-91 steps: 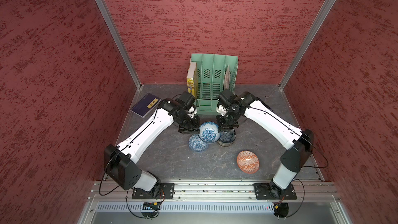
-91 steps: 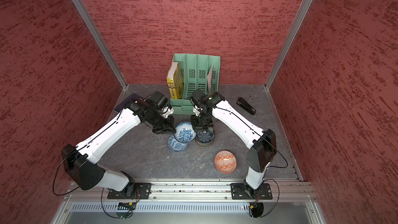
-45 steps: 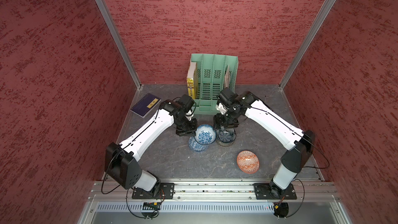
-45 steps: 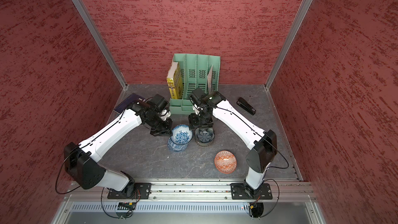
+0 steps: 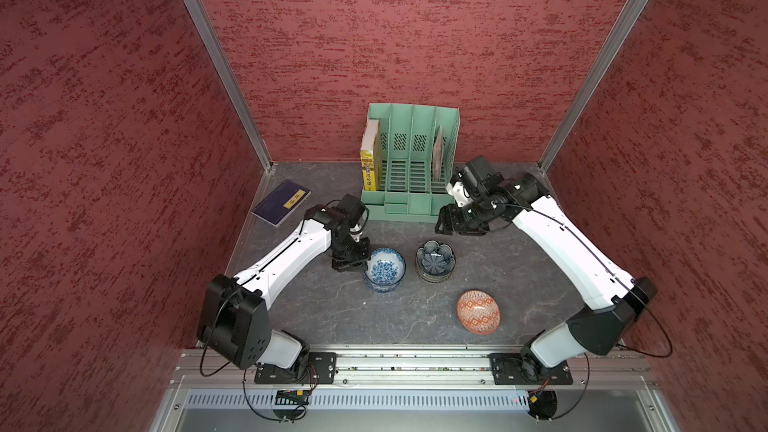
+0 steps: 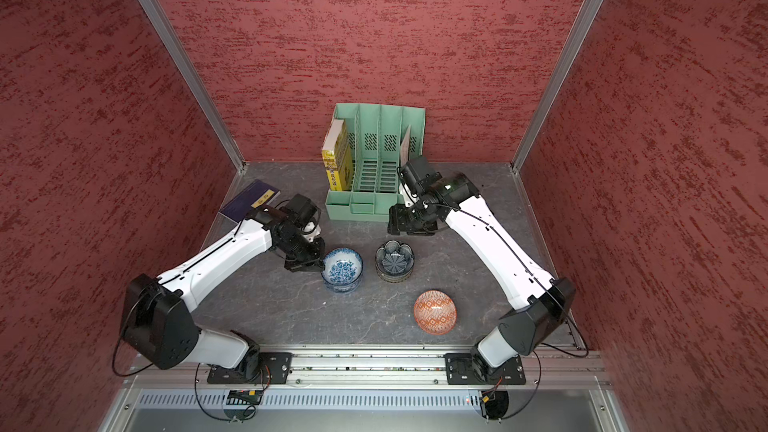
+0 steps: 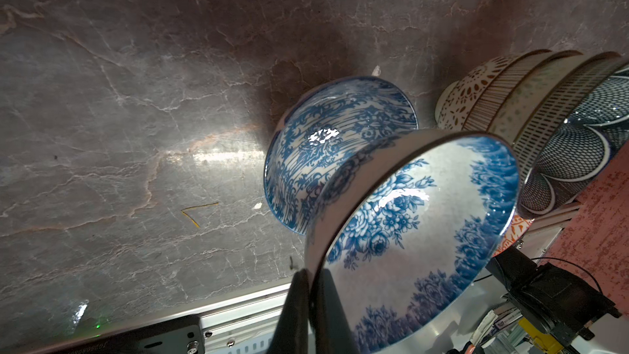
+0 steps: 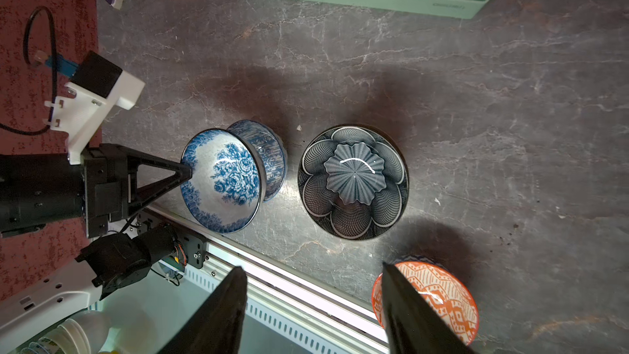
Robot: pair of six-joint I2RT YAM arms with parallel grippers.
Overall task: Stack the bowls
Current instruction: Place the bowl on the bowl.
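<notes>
In my left gripper (image 5: 360, 261), jaws pinching its rim, a blue-and-white floral ceramic bowl (image 7: 418, 233) tilts over a second blue-and-white bowl (image 7: 323, 151). Ahead of my right gripper (image 8: 311, 269), jaws spread and empty, stands the stack (image 7: 493, 97) topped by a dark scalloped bowl (image 8: 354, 182); I judge both blue bowls and the orange diamond-patterned bowl (image 5: 478, 311) remain.

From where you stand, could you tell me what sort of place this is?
Probably a lab robot cell: red panel walls enclose a grey tabletop, and both arms mount on an aluminium rail.
</notes>
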